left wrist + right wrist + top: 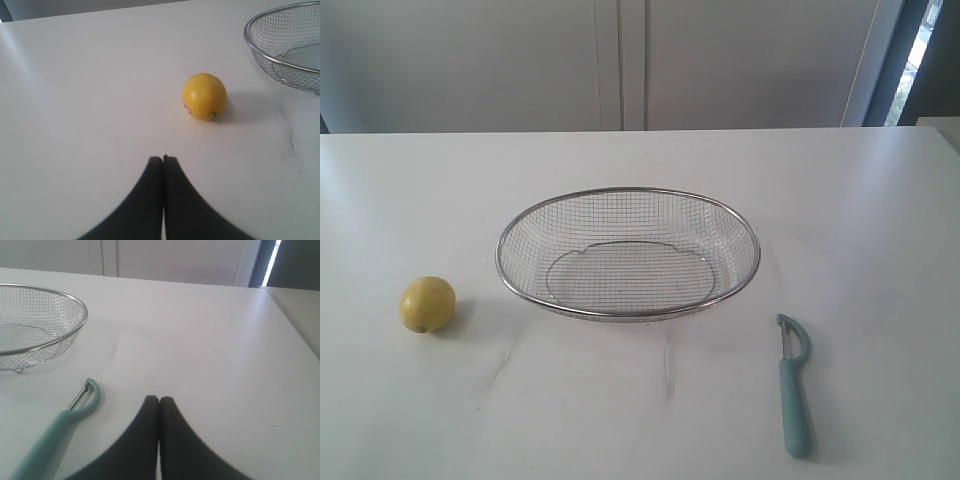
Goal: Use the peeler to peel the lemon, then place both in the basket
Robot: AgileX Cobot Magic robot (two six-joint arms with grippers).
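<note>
Wire basket (pixel 630 314) sits mid-counter (pixel 640 430), the lemon (pixel 427 304) well to its left: smooth, round, likely to roll, so pinch it across the middle. The peeler (pixel 794 385) lies front right, long axis near-to-far, blade head pointing away; it looks light and stiff, so take the handle. Your left fingers (pixel 145 200) and right fingers (pixel 142 440) are pressed shut, holding nothing.

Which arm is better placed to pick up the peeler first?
The right. The peeler lies right of the basket, close to the right gripper; the left gripper faces the lemon.
</note>
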